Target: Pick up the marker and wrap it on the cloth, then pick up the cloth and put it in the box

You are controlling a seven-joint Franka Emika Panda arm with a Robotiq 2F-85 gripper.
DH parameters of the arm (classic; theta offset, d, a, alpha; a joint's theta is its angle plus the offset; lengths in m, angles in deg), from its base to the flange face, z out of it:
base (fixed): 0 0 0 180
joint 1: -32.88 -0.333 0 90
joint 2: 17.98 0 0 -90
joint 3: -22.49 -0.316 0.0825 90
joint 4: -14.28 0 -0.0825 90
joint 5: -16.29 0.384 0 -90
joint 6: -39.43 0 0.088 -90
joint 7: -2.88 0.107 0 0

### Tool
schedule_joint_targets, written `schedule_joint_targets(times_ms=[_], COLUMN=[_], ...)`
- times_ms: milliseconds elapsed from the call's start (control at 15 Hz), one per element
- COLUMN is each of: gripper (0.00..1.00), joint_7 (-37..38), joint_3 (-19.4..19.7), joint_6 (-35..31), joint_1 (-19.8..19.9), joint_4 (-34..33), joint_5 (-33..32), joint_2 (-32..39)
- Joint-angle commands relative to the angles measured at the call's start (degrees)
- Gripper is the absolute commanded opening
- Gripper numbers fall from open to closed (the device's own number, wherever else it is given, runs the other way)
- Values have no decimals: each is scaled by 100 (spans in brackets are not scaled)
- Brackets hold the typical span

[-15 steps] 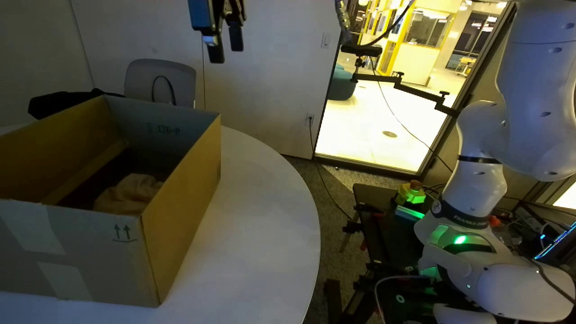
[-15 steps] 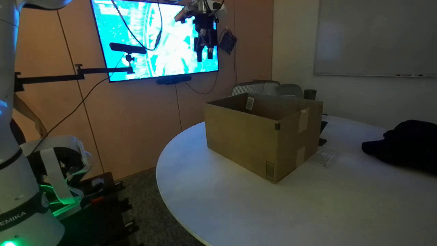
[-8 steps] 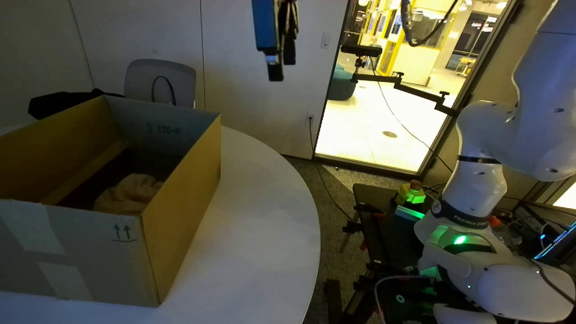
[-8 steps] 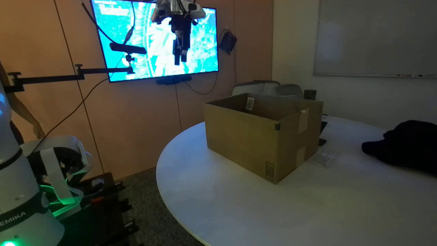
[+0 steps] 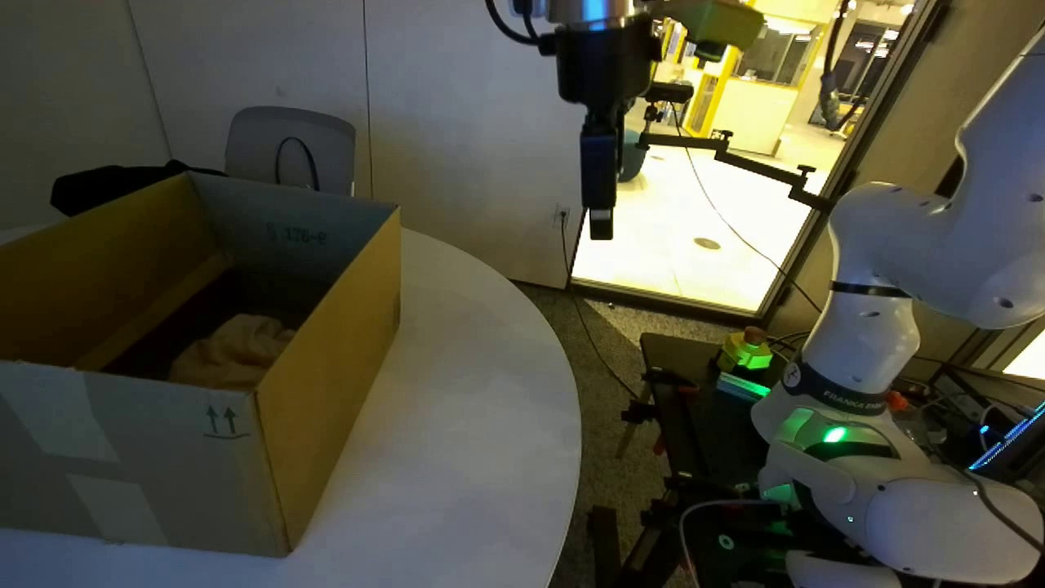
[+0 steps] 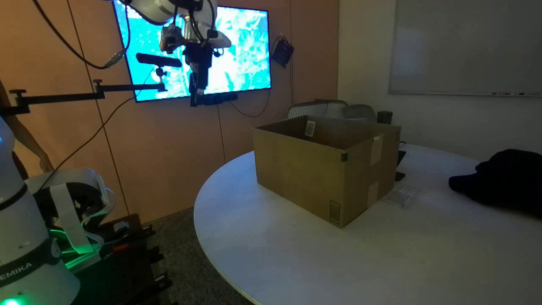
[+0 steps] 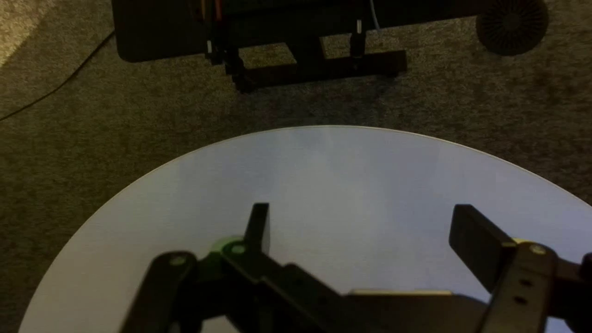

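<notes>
My gripper point(image 7: 360, 219) stands with its fingers point(image 7: 478, 247) wide apart, and the wrist view shows only the table point(image 7: 342, 180) between their tips, well below. Over the last second I've swung it lower and back toward the base of the arm point(image 5: 869, 347). The box point(image 5: 335, 371) stands well apart from it, lower down, and hasn't shifted. Inside lies the cloth point(image 5: 237, 351), in the same heap as a second ago. I take that to mean the drop is done and I'm retreating; probably little is left but to park.

I find the marker in no view; it may be wrapped in those folds, but I can't confirm it. The box's near wall point(image 5: 171, 465) cuts off the cloth's lower part, in an exterior view the sides point(image 6: 298, 167) hide it completely, and the wrist view misses the box altogether. In both exterior views the fingers nearly overlap, so I trust the wrist view for their spread.
</notes>
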Motion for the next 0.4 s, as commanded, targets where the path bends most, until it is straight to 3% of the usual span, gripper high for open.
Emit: schedule_joint_targets(times_ms=[0,67,333], gripper=[100,100,100], joint_7=[52,-30,-36], joint_3=[-47,-143,-131], joint_6=[-860,-359,-736], joint_1=[273,259,379], joint_4=[1475,685,1373], joint_5=[49,30,36], joint_2=[-859,-306,-658])
